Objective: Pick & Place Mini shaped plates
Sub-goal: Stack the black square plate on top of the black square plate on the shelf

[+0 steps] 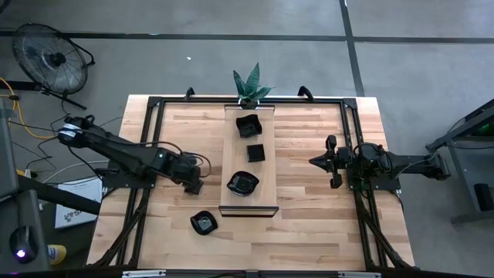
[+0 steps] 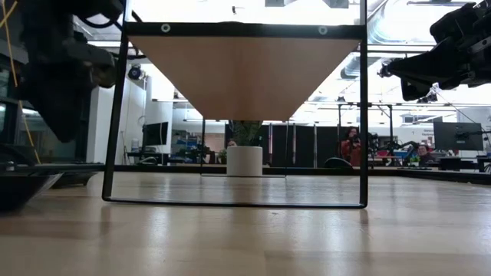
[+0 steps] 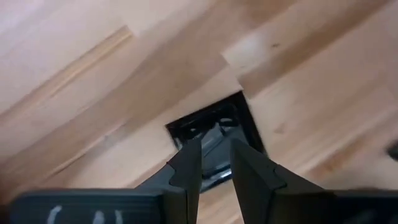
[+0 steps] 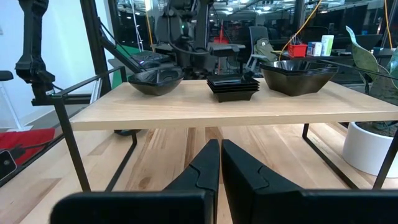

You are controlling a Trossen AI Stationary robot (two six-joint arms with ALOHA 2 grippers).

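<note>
A long pale wooden board [image 1: 231, 154] stands raised on a black frame in the middle of the table. On it sit mini shaped plates: a wavy-rimmed stack [image 1: 248, 125] at the far end, a square stack [image 1: 255, 153] and a leaf-shaped one [image 1: 242, 184]. Another wavy plate [image 1: 204, 222] lies on the table near the board's near left corner. My left gripper [image 1: 193, 185] points down left of the board, part open above a square black plate [image 3: 214, 127]. My right gripper [image 1: 315, 161] waits shut and level at the right, facing the board [image 4: 205, 112]. My left gripper has the square plate below its two fingers [image 3: 186, 168], coming from above and slanting down. The fingers do not touch the plate yet. The plate's far corner [image 3: 239, 99] reaches out beyond the fingertips. The plate rests on the table.
A potted plant [image 1: 251, 85] stands at the table's far edge behind the board. The board's black frame legs [image 2: 119, 115] rise from the table. Bare wood [image 1: 309, 232] lies to the near right. A fan [image 1: 50, 58] stands on the floor off the far left.
</note>
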